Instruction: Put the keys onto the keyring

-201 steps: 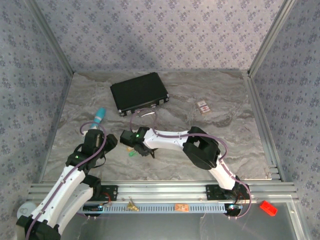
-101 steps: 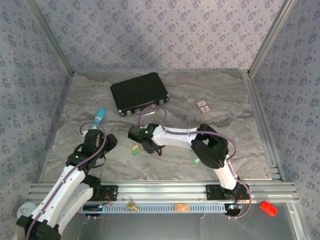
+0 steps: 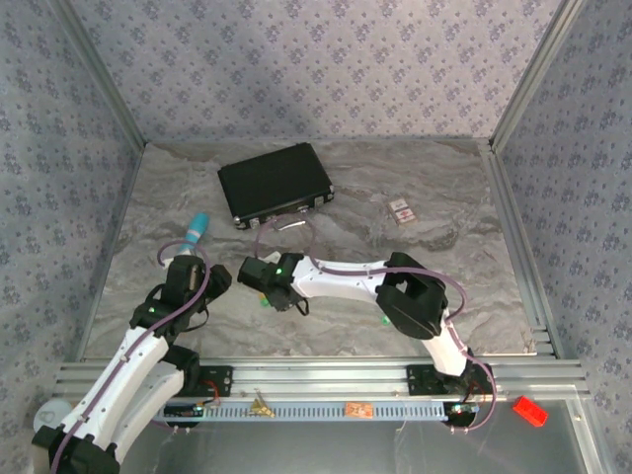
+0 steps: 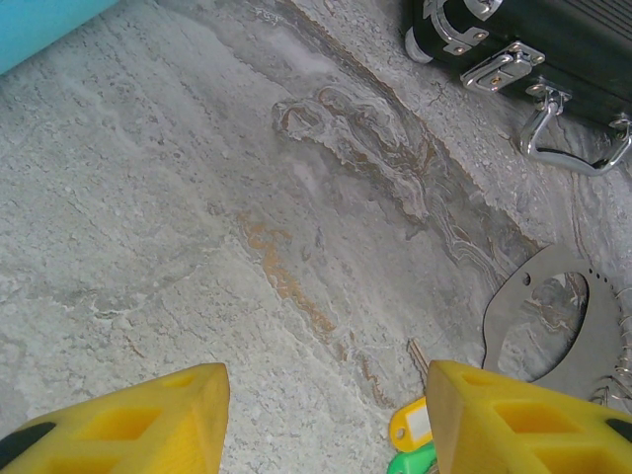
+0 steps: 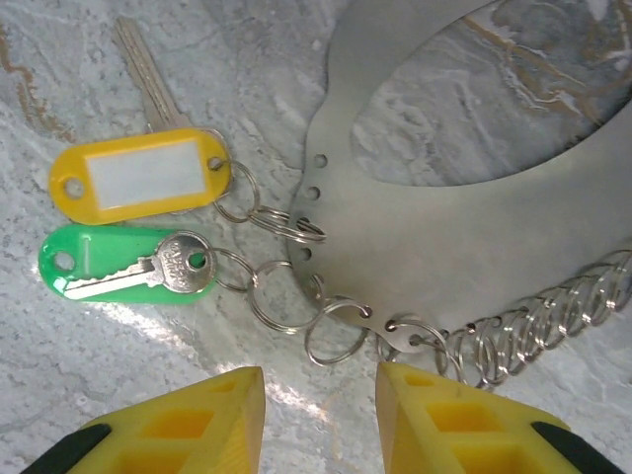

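Two keys lie flat on the marble table, one with a yellow tag [image 5: 138, 178] and one with a green tag [image 5: 128, 267]. Small split rings link each to the keyring [image 5: 474, 247], a flat silvery curved plate with holes and several more rings along its edge. My right gripper [image 5: 321, 415] hovers open just above the rings, nothing between its fingers. My left gripper [image 4: 326, 415] is open over bare table, with the yellow tag [image 4: 410, 423] and the plate [image 4: 553, 316] beside its right finger. From above, the green tag [image 3: 263, 302] peeks out under the right gripper [image 3: 255, 276].
A black case [image 3: 275, 185] with a metal handle lies behind the grippers. A teal stick [image 3: 197, 229] rests at the left, near the left wrist. A white-and-pink card [image 3: 400, 210] sits at the back right. Metal rails bound the table's sides.
The right arm swung a little to the right, then back left over the keys, and its jaws narrowed slightly. The left arm has not moved.
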